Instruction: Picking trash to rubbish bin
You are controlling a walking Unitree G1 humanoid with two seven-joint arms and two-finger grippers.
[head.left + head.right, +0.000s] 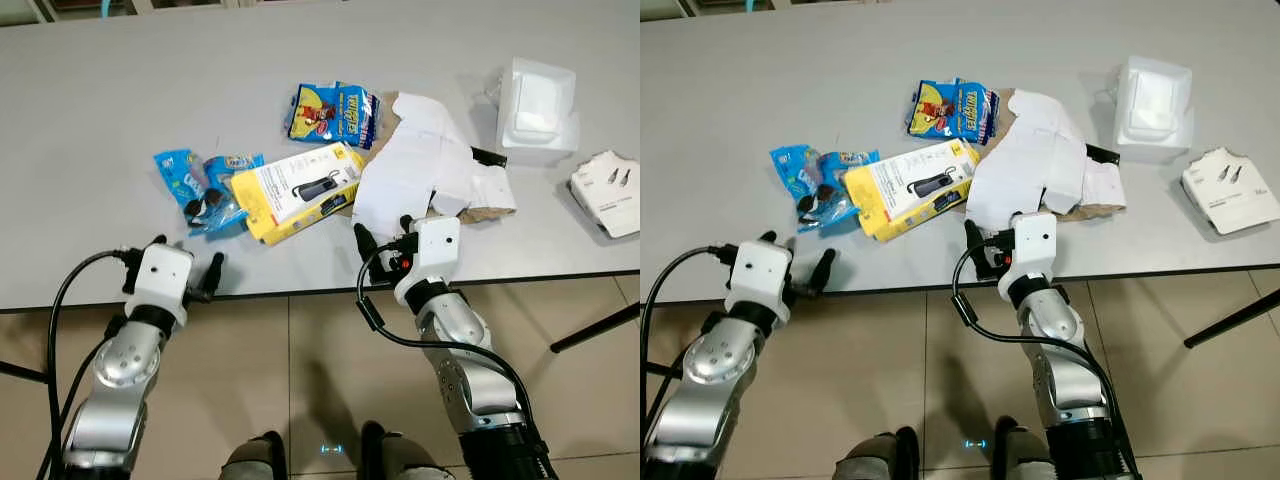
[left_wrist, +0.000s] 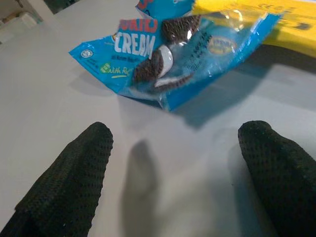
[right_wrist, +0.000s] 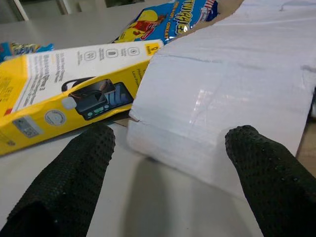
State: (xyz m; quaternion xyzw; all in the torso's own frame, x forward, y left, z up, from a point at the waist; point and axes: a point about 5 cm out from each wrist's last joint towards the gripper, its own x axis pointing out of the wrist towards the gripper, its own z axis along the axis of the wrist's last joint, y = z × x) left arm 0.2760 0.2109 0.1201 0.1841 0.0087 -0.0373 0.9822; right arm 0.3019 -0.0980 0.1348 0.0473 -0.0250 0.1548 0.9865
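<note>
I am at the reaching step. My right gripper (image 1: pixel 382 238), fingers spread, faces the white cardboard sheet (image 1: pixel 412 168) at twelve o'clock. My left gripper (image 1: pixel 187 265), also spread, faces the blue cookie wrapper (image 1: pixel 200 186). Next: advance, then close.

Cookie wrapper (image 1: pixel 205 190) left on table (image 1: pixel 100 120), box (image 1: pixel 297 190) beside it, snack bag (image 1: pixel 333 113) behind, cardboard (image 1: pixel 420 165) right.

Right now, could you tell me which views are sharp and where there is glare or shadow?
Left eye view: even light, sharp, the table softly lit. Left wrist view: blue cookie wrapper sharp and glossy, the left claw blurred, its shadow between. Right wrist view: glare patch on the white cardboard; the right claw soft.
</note>
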